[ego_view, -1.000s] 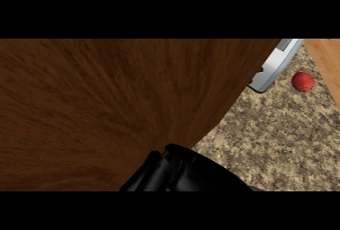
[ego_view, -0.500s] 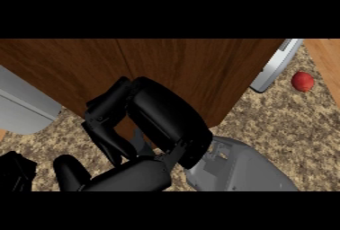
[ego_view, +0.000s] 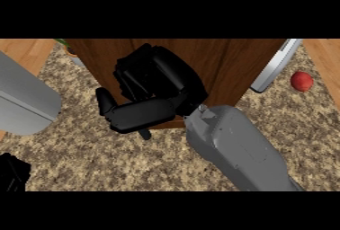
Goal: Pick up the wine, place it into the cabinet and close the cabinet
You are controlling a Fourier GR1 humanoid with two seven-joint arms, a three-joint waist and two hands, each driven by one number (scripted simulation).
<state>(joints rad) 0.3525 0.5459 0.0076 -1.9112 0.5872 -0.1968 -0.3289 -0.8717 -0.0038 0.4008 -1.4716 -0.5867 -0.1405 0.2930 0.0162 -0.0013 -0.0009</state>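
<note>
R robot hand [ego_view: 156, 96]: black, on grey forearm coming up from lower right. I see fingers curled, up against the brown wooden cabinet door [ego_view: 225, 63]. Can't make out anything held inside the curl.
L robot hand [ego_view: 12, 171]: only a black sliver at lower-left edge; can't tell fingers' state.
Wine: not visible to me anywhere; can't say where it sits.
Cabinet: wood-grain panel fills top centre, its lower edge just under R robot hand. Shut or ajar, can't tell from this angle.
Bench [ego_view: 119, 161]: speckled beige-brown granite top, bare patches L + below the hand.
Grey panel [ego_view: 23, 101]: big flat grey slab at left edge, over the bench.
Silver handle-like piece [ego_view: 272, 67]: light grey metal, right of wooden door, slanted.
Red round fruit [ego_view: 301, 81]: on bench at far right, near silver piece, not touching.
</note>
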